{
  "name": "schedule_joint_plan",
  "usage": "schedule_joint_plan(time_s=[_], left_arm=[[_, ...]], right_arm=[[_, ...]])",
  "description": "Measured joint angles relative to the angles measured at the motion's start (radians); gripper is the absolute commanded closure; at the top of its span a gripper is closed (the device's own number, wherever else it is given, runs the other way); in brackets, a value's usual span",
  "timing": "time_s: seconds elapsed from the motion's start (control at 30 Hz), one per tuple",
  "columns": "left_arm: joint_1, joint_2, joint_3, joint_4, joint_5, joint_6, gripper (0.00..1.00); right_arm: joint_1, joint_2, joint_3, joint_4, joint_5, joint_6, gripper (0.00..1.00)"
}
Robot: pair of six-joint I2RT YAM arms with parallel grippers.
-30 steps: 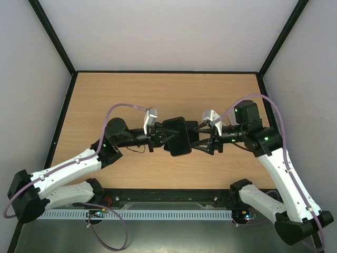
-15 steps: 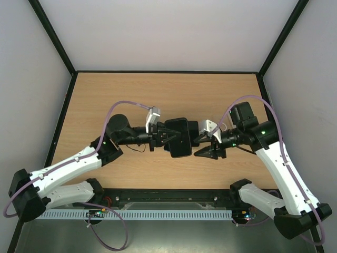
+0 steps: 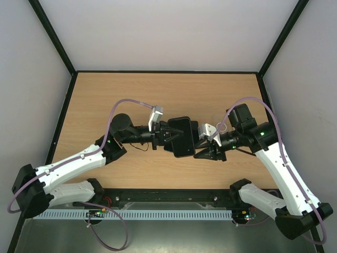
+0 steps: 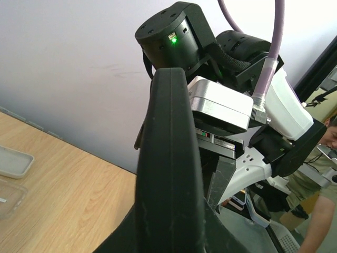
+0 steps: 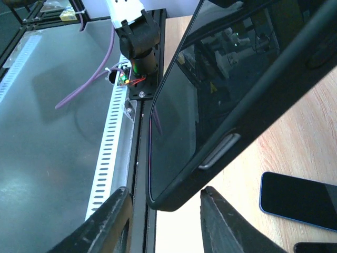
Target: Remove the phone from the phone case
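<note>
Change over the last second: right pincer [image 3: 204, 153] dropped off the phone case's [image 3: 181, 138] right long edge, slid toward the near right corner, and its jaws have been narrowing. In the wrist view its fingertips [image 5: 113, 221] stand either side of that corner with a gap showing, so not gripping yet as far as I can see. Left pincer [image 3: 164, 136] stays clenched on the case's left long edge and has carried it a touch to the right. The case, phone [image 5: 221, 89] still seated in it, is held in the air over the middle of the surface [image 3: 131, 95], between the two arms. My read: this is a regrip. The right side is setting up to peel or pry at the corner while the left anchors; extraction hasn't started. Orientation: the long axis runs far to near in the overhead view, the near end leaning slightly right, broad face up toward the camera. The side-button edge faces the right pincer, and the glossy screen shows in the right wrist view.
</note>
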Motion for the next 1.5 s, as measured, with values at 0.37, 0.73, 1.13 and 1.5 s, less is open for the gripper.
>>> schedule_joint_plan(time_s=[0.37, 0.73, 1.13, 1.5], left_arm=[[-0.005, 0.020, 0.000, 0.031, 0.020, -0.020, 0.97], [-0.005, 0.020, 0.000, 0.033, 0.028, -0.028, 0.97], [-0.005, 0.024, 0.003, 0.034, 0.049, -0.066, 0.97], [-0.011, 0.032, 0.003, 0.030, 0.051, -0.087, 0.97]], right_arm=[[0.000, -0.004, -0.014, -0.004, 0.000, -0.021, 0.74], [0.000, -0.007, -0.017, -0.008, 0.003, -0.023, 0.80], [0.006, -0.035, -0.030, -0.004, 0.030, -0.022, 0.85], [0.007, -0.066, -0.074, 0.039, 0.035, 0.007, 0.86]])
